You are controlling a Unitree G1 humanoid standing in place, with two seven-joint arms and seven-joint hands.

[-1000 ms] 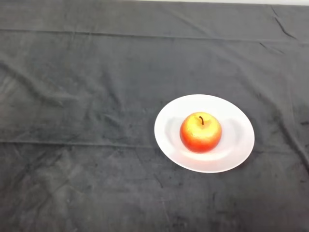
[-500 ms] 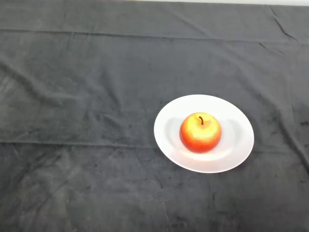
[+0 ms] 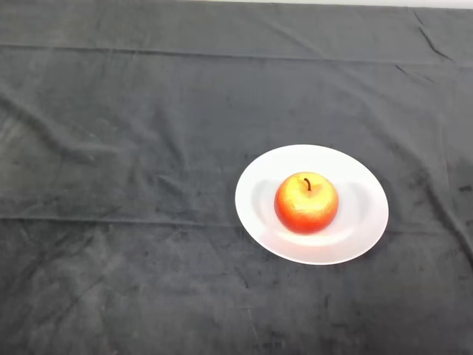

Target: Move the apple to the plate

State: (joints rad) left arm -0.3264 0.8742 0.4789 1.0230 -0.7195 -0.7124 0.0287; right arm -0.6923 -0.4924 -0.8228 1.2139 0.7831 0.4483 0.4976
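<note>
A red and yellow apple [image 3: 306, 203] with a dark stem stands upright in the middle of a white oval plate [image 3: 362, 185]. The plate lies on the dark cloth, right of the centre of the head view.
The dark grey cloth [image 3: 133, 148] covers the whole table and has creases and folds across it. A pale strip of the table's far edge [image 3: 332, 3] shows along the top.
</note>
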